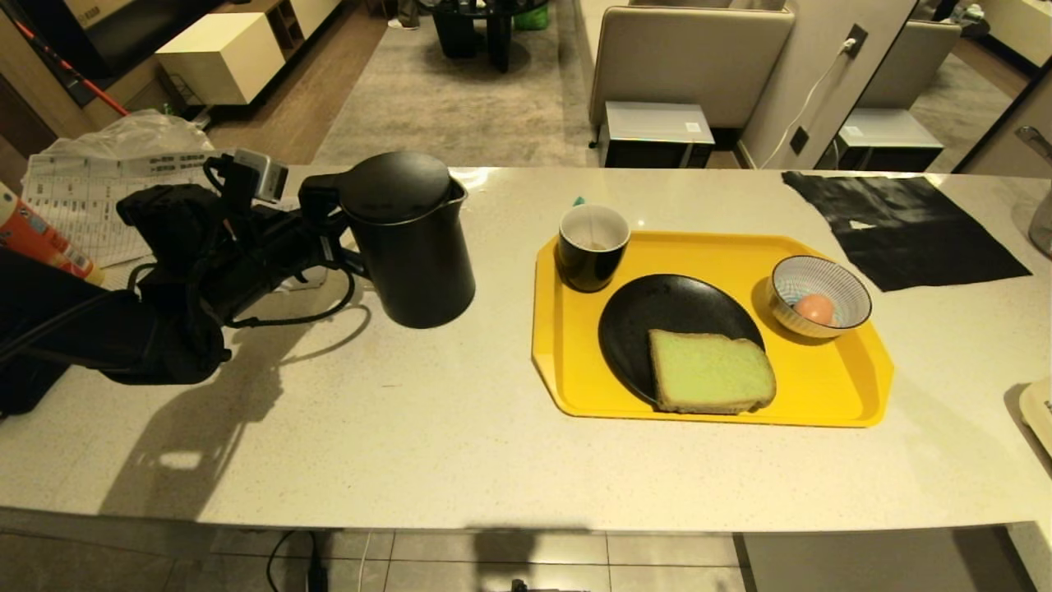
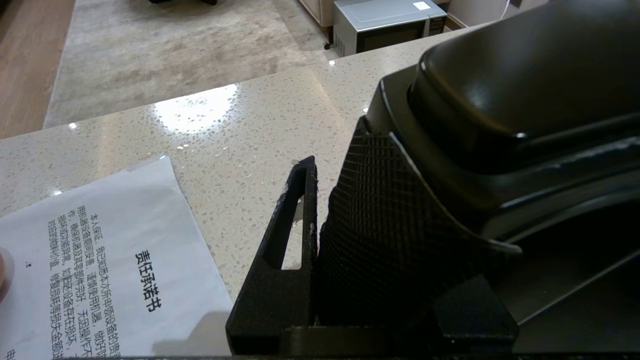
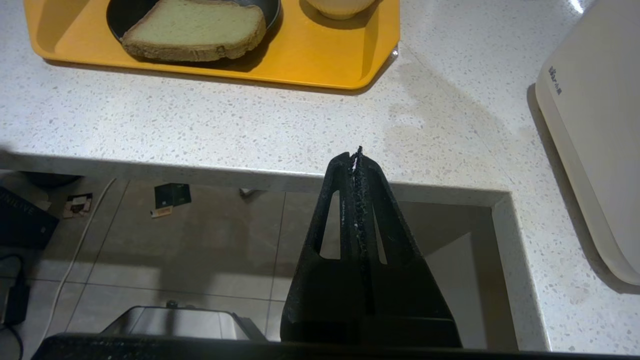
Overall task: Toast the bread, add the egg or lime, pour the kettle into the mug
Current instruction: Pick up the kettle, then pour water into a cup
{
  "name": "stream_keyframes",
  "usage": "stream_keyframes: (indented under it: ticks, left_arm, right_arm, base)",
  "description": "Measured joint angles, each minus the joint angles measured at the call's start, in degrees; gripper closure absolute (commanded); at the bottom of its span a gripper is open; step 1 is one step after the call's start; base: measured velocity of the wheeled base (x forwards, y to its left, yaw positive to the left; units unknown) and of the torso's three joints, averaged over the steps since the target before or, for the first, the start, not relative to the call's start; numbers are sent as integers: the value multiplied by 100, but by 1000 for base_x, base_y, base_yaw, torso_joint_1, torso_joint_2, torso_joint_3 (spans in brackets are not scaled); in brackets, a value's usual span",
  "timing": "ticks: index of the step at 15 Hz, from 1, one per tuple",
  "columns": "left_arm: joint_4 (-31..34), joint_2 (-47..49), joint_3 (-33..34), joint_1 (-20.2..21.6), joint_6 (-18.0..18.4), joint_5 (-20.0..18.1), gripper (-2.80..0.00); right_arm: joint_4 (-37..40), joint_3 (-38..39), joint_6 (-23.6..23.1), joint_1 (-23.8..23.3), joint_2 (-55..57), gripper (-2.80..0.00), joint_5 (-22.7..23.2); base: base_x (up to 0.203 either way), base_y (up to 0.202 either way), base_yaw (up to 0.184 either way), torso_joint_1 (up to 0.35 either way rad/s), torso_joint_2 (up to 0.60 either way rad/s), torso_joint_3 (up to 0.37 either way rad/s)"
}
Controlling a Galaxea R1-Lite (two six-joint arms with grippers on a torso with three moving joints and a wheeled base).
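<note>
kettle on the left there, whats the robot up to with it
The left claw is at the handle of the black kettle, its fingers against the textured grip, with the kettle standing on the counter. On the yellow tray wait the mug, the bread on a black plate, and an egg in a striped bowl. The right claw is shut, parked off the counter's edge.

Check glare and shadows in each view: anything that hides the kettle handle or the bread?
Head view: left gripper and kettle handle merge black on black, long shadow on the counter; bread evenly lit. Left wrist view: bright ceiling glare on the counter beyond the kettle, handle itself readable. Right wrist view: bread clear, right gripper dark against the floor.
</note>
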Motion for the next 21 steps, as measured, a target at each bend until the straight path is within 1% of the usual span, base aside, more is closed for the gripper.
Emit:
stream_keyframes:
  ticks: [4,7,11,15,17,19,21]
  left_arm:
    - [11,-33,-196,-7,-16,33,0]
    - [9,-41,-543,0,-22,126,0]
    - [9,15,-1383,-73,-69,394,0]
    - [28,199,-2038,-256,-80,439,0]
    - [56,357,-2469,-354,-80,474,0]
    - [235,560,-3038,-467,-77,470,0]
    - [687,739,-3605,-557,-67,445,0]
  right_arm:
    - [0,0,0,0,0,0,-2]
    - [2,0,2,0,0,0,-2]
    - [2,0,0,0,2,0,1]
    - [0,0,0,0,0,0,-2]
    - [0,0,2,0,0,0,0]
    - [0,0,0,0,2,0,-2]
    - [2,0,0,0,2,0,-2]
  base:
    - [0,0,0,0,0,0]
    - [0,0,0,0,0,0]
    - [0,0,0,0,0,0]
    - [0,0,0,0,0,0]
    - [0,0,0,0,0,0]
    - [0,0,0,0,0,0]
    - [0,0,0,0,0,0]
